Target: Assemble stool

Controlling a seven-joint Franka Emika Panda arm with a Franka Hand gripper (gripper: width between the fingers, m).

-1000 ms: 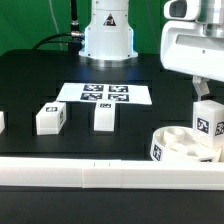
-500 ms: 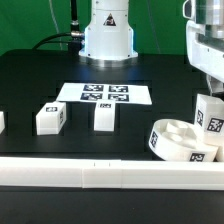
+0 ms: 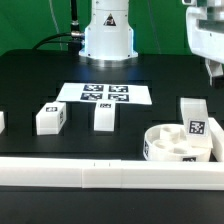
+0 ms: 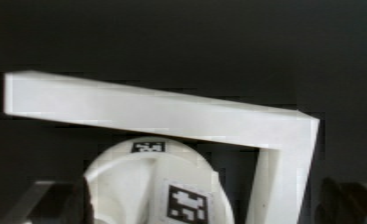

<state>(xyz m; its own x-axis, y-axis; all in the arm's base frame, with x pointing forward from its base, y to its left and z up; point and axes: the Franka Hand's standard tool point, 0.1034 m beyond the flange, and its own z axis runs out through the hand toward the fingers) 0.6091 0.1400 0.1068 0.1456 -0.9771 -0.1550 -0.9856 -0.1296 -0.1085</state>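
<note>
The round white seat (image 3: 165, 147) lies rim up at the exterior view's right, against the front rail. One white tagged leg (image 3: 195, 123) leans in the seat at its right side. My gripper (image 3: 211, 66) is above and to the right of that leg, apart from it, open and empty. In the wrist view the leg (image 4: 183, 195) and the seat (image 4: 112, 170) lie below, between my dim, spread fingers (image 4: 52, 200). Two loose legs (image 3: 50, 117) (image 3: 104, 118) lie on the black table, and a third leg (image 3: 2, 122) is cut off at the left edge.
The marker board (image 3: 105, 93) lies flat in the middle. A long white rail (image 3: 80, 172) runs along the front, and its corner shows in the wrist view (image 4: 251, 115). The arm's white base (image 3: 108, 32) stands at the back.
My gripper let go of the leg and rose up and away to the right. The leg now leans to the left in the seat, and the seat shifted slightly left.
</note>
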